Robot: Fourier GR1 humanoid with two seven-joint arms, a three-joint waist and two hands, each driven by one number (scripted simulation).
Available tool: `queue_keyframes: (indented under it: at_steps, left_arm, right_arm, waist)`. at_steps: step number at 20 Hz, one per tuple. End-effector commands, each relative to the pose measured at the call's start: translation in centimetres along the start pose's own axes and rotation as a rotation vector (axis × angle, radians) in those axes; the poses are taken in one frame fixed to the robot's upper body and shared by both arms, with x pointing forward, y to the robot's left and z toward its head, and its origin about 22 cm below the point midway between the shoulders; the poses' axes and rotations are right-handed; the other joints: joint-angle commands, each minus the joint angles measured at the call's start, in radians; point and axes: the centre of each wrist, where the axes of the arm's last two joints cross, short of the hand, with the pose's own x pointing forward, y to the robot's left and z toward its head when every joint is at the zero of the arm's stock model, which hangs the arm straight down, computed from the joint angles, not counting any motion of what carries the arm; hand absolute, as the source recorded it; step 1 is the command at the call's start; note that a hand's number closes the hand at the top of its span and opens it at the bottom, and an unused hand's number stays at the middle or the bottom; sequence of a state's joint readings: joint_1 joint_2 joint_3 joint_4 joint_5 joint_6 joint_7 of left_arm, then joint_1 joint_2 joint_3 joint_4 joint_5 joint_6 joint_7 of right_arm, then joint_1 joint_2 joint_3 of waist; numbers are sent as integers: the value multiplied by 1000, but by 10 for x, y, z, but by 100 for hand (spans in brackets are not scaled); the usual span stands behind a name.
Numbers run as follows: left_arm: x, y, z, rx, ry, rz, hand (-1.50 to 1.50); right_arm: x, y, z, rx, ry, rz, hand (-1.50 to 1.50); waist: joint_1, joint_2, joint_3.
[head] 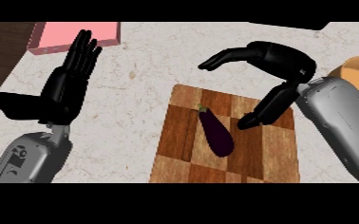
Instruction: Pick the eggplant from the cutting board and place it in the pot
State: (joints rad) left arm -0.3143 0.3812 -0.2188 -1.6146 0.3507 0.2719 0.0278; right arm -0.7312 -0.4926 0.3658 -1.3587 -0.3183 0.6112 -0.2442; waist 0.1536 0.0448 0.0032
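A: Where is the eggplant (216, 134)?
B: Lying on the cutting board (184, 148). The right hand (280, 64) hovers just beside it, fingers (223, 60) curved apart, holding nothing.
A: And the left hand (69, 83)?
B: Resting, fingers straight.

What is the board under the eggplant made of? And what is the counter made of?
The cutting board looks like wood: brown checkered blocks with grain lines and a dull sheen. The counter looks like pale stone, perhaps marble, from its thin veins, though it could be a printed surface.
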Motion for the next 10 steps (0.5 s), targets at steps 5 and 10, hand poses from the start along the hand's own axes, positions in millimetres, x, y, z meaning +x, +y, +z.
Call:
queue_keyframes:
  at_steps: [5, 10]
  left_arm:
    - [-12, -1, -9, 60, 1, 3, 0]
    - [-9, 13, -5, 61, 13, 8, 0]
  right_arm:
    - [28, -33, -28, 389, -24, 215, -150]
    - [29, -25, -50, 552, 62, 366, -150]
  waist:
    - [-45, -3, -1]
    - [-40, -14, -2]
